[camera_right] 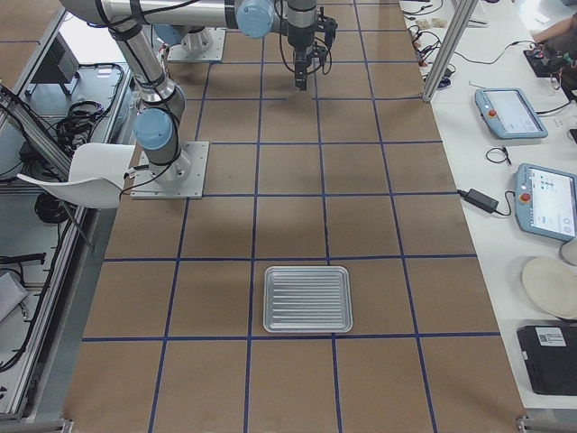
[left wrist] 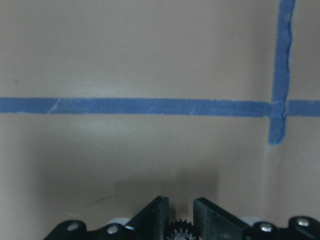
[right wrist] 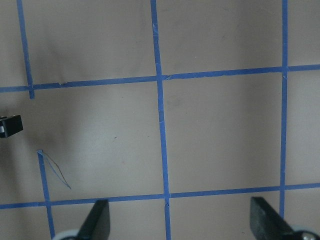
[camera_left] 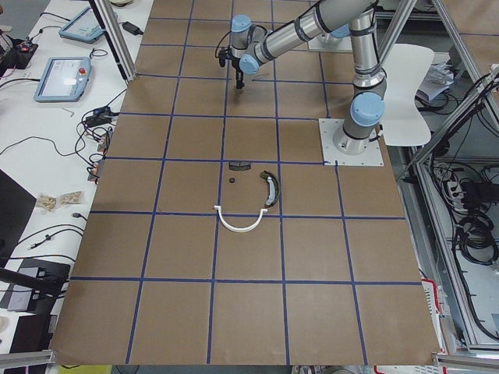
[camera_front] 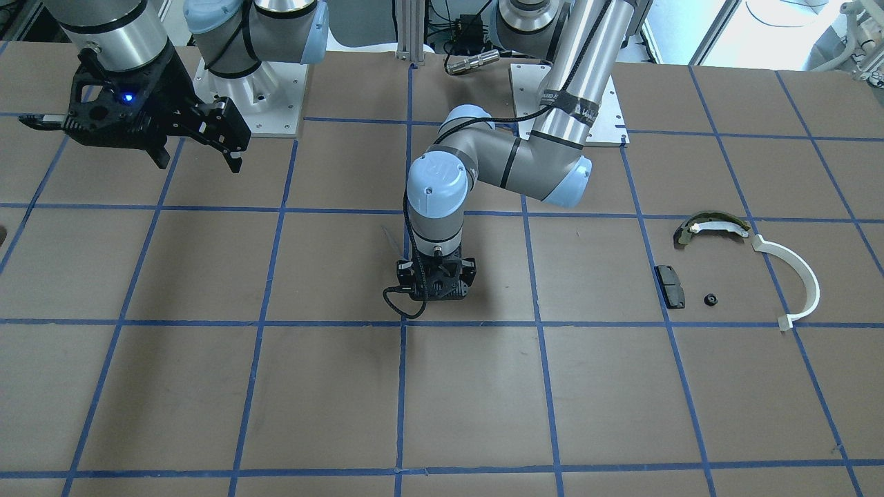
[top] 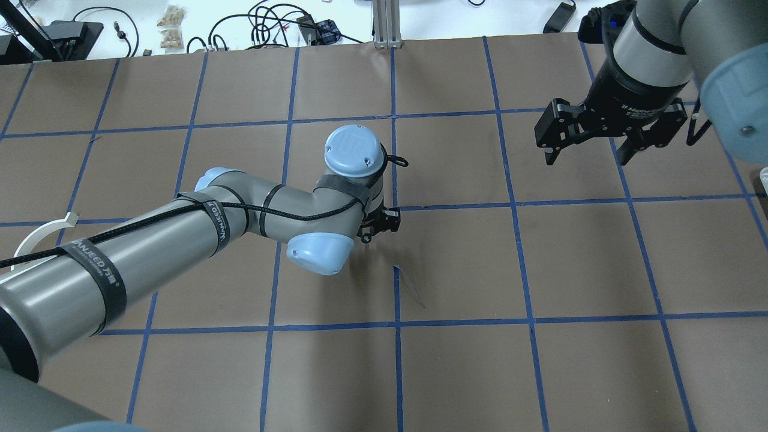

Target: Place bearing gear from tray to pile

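Note:
My left gripper [left wrist: 181, 210] is shut on a small dark bearing gear [left wrist: 180, 231] and points down near the table's middle [camera_front: 435, 293], close above the paper. The pile lies apart, toward my left side: a white half-ring arc [camera_front: 794, 276], an olive-and-white curved shoe [camera_front: 711, 224], a dark rectangular pad [camera_front: 670, 285] and a small black round part [camera_front: 710, 299]. The ribbed metal tray [camera_right: 306, 298] sits at the table's other end and looks bare. My right gripper [top: 591, 153] is open and empty, held high above the table.
The table is brown paper with a blue tape grid [camera_front: 400, 324]. A torn strip of tape [top: 408, 285] lies by the left gripper. The arm bases [camera_front: 252, 103] stand at the table's robot side. Tablets and cables [camera_left: 62, 78] lie beyond the far edge.

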Motion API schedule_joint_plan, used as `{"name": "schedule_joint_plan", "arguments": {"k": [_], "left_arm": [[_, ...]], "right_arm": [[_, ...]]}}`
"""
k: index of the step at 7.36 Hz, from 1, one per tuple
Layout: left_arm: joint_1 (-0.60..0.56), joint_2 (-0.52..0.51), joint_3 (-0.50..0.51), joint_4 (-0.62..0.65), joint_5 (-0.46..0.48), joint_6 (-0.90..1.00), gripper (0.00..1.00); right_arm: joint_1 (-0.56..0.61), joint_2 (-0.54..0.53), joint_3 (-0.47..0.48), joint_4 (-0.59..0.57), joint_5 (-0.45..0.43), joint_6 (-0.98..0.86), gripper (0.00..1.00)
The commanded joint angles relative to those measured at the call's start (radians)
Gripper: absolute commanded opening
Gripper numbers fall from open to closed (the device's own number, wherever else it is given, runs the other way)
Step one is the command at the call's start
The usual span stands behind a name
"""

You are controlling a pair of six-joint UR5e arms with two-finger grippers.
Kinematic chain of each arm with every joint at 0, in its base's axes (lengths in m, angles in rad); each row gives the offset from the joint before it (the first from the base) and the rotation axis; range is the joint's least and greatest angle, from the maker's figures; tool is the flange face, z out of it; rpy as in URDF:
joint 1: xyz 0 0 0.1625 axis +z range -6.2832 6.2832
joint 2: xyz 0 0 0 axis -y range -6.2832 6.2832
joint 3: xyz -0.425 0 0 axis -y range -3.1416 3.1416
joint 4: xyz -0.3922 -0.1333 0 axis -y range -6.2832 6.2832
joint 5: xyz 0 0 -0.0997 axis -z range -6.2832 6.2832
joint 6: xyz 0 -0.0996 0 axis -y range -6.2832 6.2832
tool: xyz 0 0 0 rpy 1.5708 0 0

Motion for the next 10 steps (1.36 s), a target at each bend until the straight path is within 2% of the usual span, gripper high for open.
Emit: {"name": "schedule_joint_plan", "arguments": {"k": [1, 3, 4, 6, 7, 8, 10], "left_arm": [[0.044, 0.04, 0.081, -0.145, 0.004, 0.031, 0.0], [0.26, 0.058, 0.14, -0.317, 0.0, 0.253, 0.0], [0.335, 0.081, 0.135, -0.371, 0.01, 0.375, 0.0], [0.557, 0.084, 0.137, -0.388, 0.01, 0.598, 0.0], [0.623, 0.071, 0.134, -0.399, 0.033, 0.6, 0.0], [0.671, 0.061, 0.131, -0.394, 0.097, 0.611, 0.0], [0.763, 0.037, 0.128, -0.346, 0.118, 0.819, 0.0]], "right_arm": [[0.004, 0.0, -0.003, 0.004, -0.004, -0.002, 1.0], [0.004, -0.001, 0.0, 0.004, -0.004, -0.002, 1.0], [0.004, -0.001, 0.003, 0.004, -0.004, -0.003, 1.0], [0.004, -0.001, 0.005, 0.004, -0.003, -0.008, 1.0], [0.004, -0.001, 0.005, 0.005, -0.003, -0.009, 1.0], [0.003, -0.001, 0.005, 0.005, -0.004, -0.011, 1.0], [0.004, -0.001, 0.005, 0.004, -0.003, -0.011, 1.0]]}}
